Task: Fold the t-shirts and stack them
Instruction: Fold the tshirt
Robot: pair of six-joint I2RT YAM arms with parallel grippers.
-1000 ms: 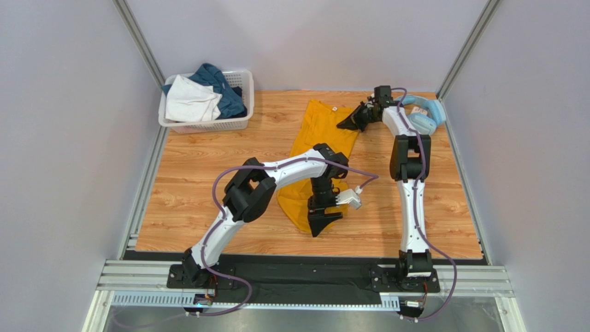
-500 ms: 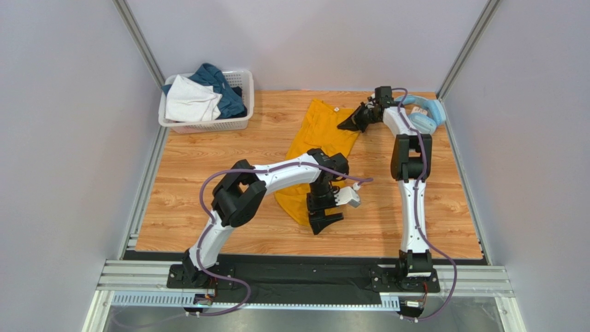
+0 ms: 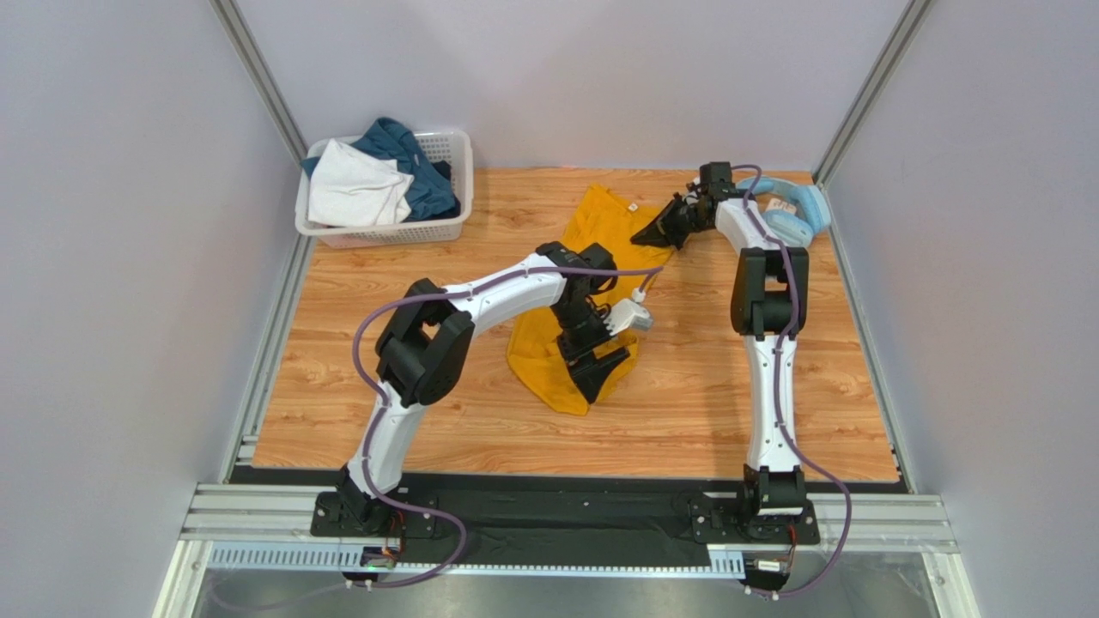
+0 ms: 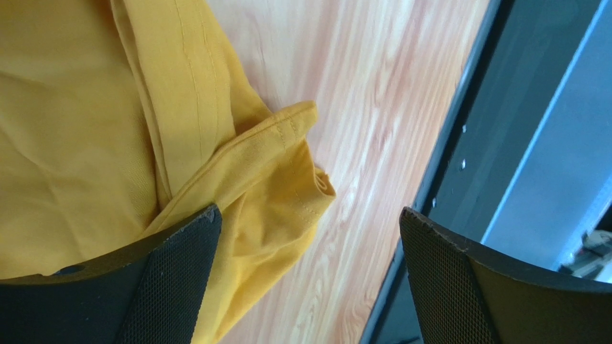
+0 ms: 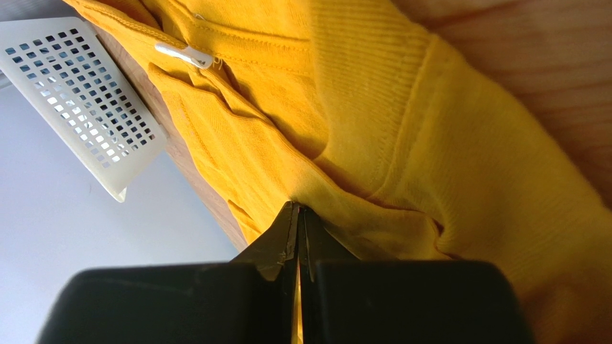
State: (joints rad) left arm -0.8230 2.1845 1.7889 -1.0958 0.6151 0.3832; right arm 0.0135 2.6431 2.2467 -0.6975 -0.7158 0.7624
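Mustard-yellow t-shirt lies crumpled in a long strip on the wooden bench, running from the far edge towards the middle. Its near end is bunched into folds, with a stitched hem doubled over on the wood.

The right end effector is at the shirt's far right edge. Its fingers are pressed together on a pinch of yellow cloth close to the collar seam.

The left end effector hangs over the near end, spread wide and holding nothing. One finger is above the folded hem and the other above bare wood.

At the far left corner stands a white lattice basket holding a white garment and a dark teal garment. Light-blue headphones rest at the far right corner, just behind the right arm.
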